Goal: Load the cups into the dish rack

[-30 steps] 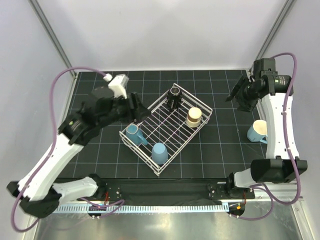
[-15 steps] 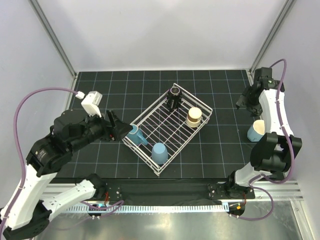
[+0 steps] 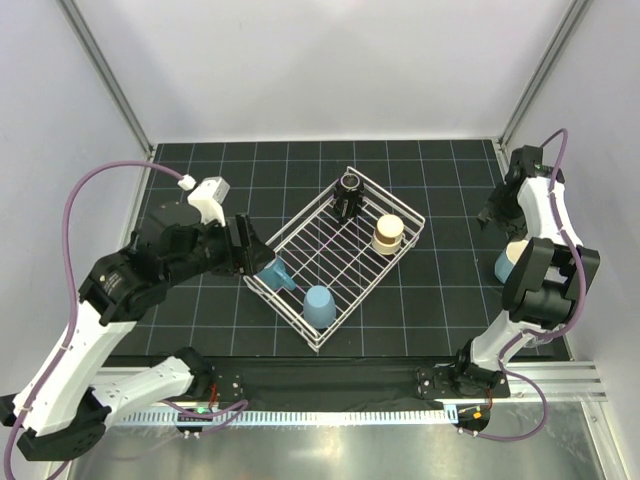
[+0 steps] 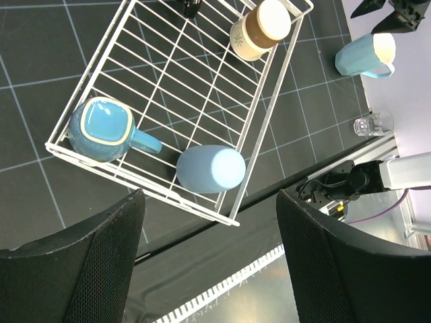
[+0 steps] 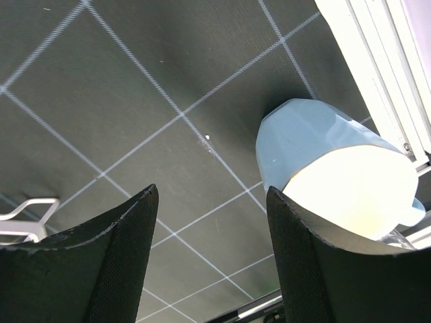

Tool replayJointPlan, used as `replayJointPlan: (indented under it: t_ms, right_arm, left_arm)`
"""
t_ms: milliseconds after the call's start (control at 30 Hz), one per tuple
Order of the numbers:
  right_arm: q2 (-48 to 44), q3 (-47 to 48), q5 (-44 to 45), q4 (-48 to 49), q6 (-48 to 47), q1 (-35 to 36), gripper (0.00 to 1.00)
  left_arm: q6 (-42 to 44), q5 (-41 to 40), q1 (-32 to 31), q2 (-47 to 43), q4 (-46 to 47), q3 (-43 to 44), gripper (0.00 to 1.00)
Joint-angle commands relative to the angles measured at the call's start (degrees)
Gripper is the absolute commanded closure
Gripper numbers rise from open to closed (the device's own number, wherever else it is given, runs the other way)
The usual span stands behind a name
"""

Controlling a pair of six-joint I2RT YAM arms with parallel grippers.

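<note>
The white dish rack point(image 3: 296, 218) stands mid-table. It holds the blue handled mug point(image 3: 270, 272), the light blue tumbler point(image 3: 318, 304), the beige cup point(image 3: 387, 233) and the small dark cup point(image 3: 349, 184). My left gripper point(image 3: 246, 250) is open and empty, above the rack's left corner near the blue mug. In the left wrist view point(image 4: 210, 199) the rack point(image 4: 271, 121), mug point(image 4: 101, 130) and tumbler point(image 4: 211, 168) lie below. The pale blue mug point(image 3: 505, 265) stands on the mat at the right, the clear glass point(image 4: 372, 124) beside it. My right gripper point(image 3: 496, 214) is open, just left of and above that mug point(image 5: 303, 134).
The black gridded mat point(image 3: 200, 320) covers the table. Grey walls and metal posts point(image 3: 110, 90) close in the sides. The right arm's own lower link point(image 3: 545, 280) stands close beside the pale blue mug. The table's near edge carries a black strip point(image 3: 330, 375).
My left gripper drew back from over the rack to its left corner, open throughout. My right arm folded in, and its gripper dropped toward the pale blue mug.
</note>
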Motion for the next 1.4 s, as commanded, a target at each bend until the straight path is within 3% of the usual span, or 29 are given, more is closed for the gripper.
replayJointPlan:
  t_ms: [0, 367, 633, 967, 1367]
  right_arm:
    - [0.59, -1.17, 0.18, 2.79, -0.75, -0.60, 0.33]
    - [2.44, -1.97, -0.17, 4.11, -0.93, -2.18, 0.33]
    - [-0.19, -0.91, -5.54, 3.32, -0.40, -2.18, 0.33]
    - [-3.53, 5.50, 2.02, -2.84, 0.30, -2.10, 0.34]
    - [-8.46, -2.40, 2.46, -0.99, 0.57, -2.18, 0.33]
  left_arm:
    - [0.95, 0.45, 0.10, 0.00, 0.47, 2.78, 0.23]
    - [-0.37, 0.27, 0.10, 1.23, 0.65, 3.05, 0.23]
    - [0.50, 2.82, 0.11, 3.78, 1.08, 3.92, 0.23]
    - [6.39, 3.43, 0.19, 9.93, -3.74, 12.53, 0.23]
    - [5.78, 4.14, 0.28, 11.34, -4.45, 15.09, 0.23]
